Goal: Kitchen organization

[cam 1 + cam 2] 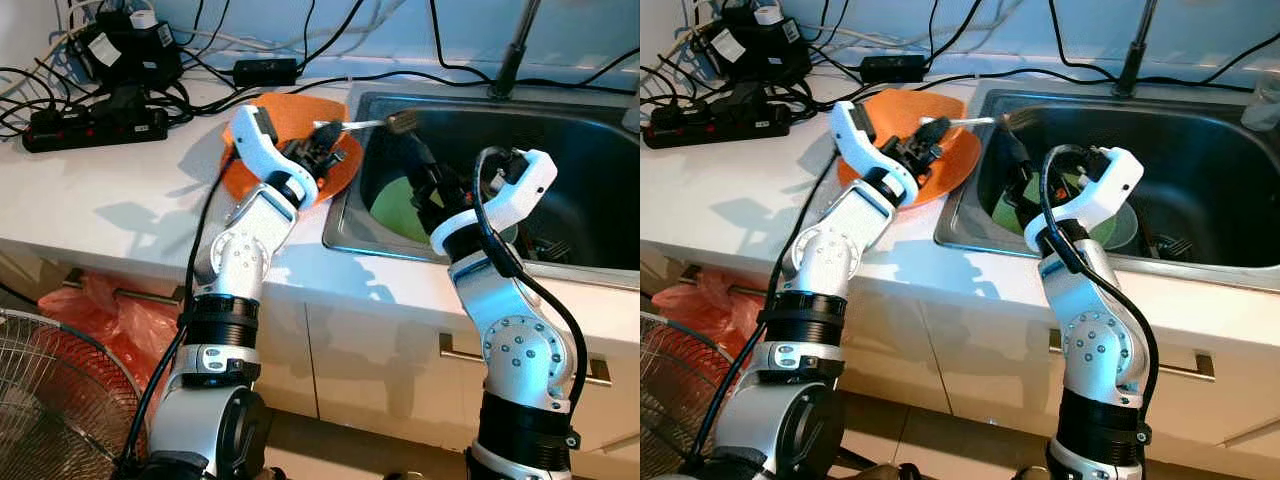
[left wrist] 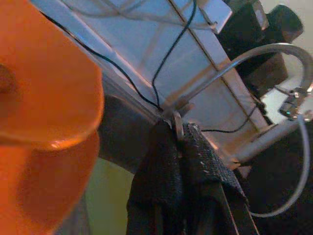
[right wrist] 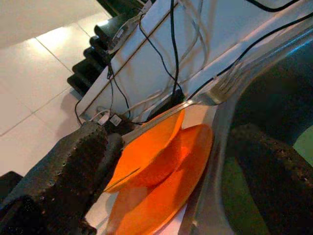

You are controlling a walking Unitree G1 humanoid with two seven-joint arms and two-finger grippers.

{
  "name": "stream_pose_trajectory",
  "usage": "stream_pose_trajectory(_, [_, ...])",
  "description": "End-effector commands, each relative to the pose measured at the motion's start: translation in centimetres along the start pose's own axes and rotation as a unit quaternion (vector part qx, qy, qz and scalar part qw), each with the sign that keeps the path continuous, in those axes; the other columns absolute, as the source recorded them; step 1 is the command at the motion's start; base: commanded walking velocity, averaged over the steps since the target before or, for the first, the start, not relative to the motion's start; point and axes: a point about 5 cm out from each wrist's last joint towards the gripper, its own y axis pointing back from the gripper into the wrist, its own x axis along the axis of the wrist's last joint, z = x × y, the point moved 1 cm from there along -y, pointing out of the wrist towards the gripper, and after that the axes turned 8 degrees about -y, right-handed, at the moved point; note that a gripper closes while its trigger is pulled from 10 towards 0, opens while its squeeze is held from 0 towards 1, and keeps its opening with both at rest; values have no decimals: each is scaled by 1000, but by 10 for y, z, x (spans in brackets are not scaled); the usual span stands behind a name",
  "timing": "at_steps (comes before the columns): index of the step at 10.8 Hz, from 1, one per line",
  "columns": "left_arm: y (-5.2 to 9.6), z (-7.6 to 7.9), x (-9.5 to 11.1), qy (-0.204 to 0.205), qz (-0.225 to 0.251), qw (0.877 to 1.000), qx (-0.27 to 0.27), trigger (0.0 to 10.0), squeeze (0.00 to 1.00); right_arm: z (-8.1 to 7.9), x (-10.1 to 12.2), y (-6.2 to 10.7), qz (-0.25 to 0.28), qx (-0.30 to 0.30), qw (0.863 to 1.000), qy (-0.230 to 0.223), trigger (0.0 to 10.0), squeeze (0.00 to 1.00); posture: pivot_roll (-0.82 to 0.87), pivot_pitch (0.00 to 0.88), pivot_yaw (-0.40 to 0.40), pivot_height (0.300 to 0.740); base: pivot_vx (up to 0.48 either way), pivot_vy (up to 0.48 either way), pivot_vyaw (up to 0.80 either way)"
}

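Note:
My left gripper (image 1: 322, 145) is shut on the handle of a silver fork (image 1: 365, 124). It holds the fork level above two stacked orange plates (image 1: 290, 115) on the counter by the sink's left rim. The tines point out over the steel sink (image 1: 340, 235). In the left wrist view the handle (image 2: 177, 125) is pinched between the black fingers, with the orange plates (image 2: 39, 98) beside it. My right gripper (image 1: 420, 170) reaches over the sink, open, just below the tines and above a green plate (image 1: 395, 210). The right wrist view looks between its spread fingers at the fork (image 3: 215, 93) and the plates (image 3: 161, 161).
Black power strips and tangled cables (image 1: 95, 125) crowd the counter's back left. The faucet (image 1: 515, 50) rises behind the sink, and dishes lie at the sink's left and front middle. Below the counter stand a wire fan (image 1: 50, 400) and a red bag (image 1: 100, 310).

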Motion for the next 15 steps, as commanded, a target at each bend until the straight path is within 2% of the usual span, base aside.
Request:
stream_pose_trajectory(1, [0,17,-22,62,-14,998,-27,0,0,-16,-5,-2,-2,31,999,-25,10000,0,-101,80,82,740,0,0,0])
stream_pose_trajectory(3, [3,22,-19,100,-15,994,-48,0,0,-17,-3,-7,-1,35,999,-23,10000,0,-91,80,75,740,0,0,0])
stream_pose_trajectory(5, [7,25,-19,102,-24,993,-59,0,0,-16,-2,-12,4,35,999,-20,10000,0,-78,80,66,740,0,0,0])
stream_pose_trajectory(9, [24,30,-9,112,-39,988,-103,0,0,-27,9,-35,28,69,997,-21,10000,0,-57,85,55,740,0,0,0])
stream_pose_trajectory(11, [33,37,-8,104,-56,983,-143,0,0,-31,14,-41,42,79,996,-19,10000,0,-37,90,51,740,0,0,0])
stream_pose_trajectory(14, [42,37,-2,105,-61,979,-161,0,0,-34,26,-46,67,82,994,-14,10000,0,-35,97,57,740,0,0,0])
stream_pose_trajectory(15, [45,37,-3,114,-69,976,-171,0,0,-34,30,-48,78,82,993,-12,4510,0,-36,98,62,740,0,0,0])
